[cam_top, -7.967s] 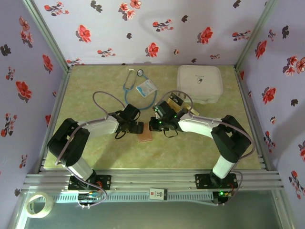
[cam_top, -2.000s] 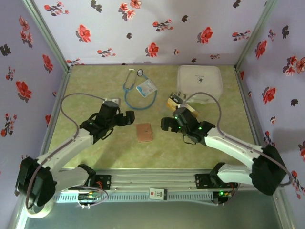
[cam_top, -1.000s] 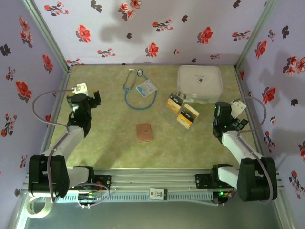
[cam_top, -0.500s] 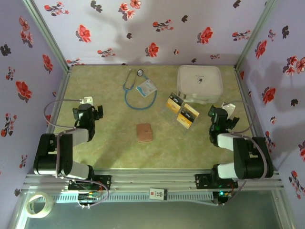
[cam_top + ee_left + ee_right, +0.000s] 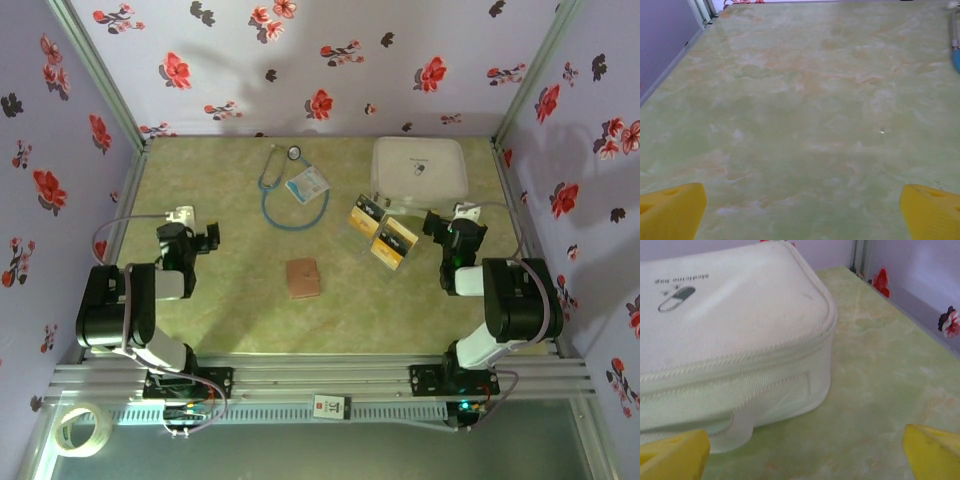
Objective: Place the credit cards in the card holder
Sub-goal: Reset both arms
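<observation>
Tabletop (image 5: 230, 320): pale green marble pattern, flowered walls around.
Credit cards (image 5: 383, 230): two propped up in clear stands, right of centre; probably light, stiff and slick, so pinch an edge.
Card holder (image 5: 303, 278): centre, apart from the cards, looks folded shut; probably soft.
Left hand (image 5: 205, 240): wide open, empty.
Right hand (image 5: 440, 225): wide open, empty, facing white case (image 5: 419, 175).
</observation>
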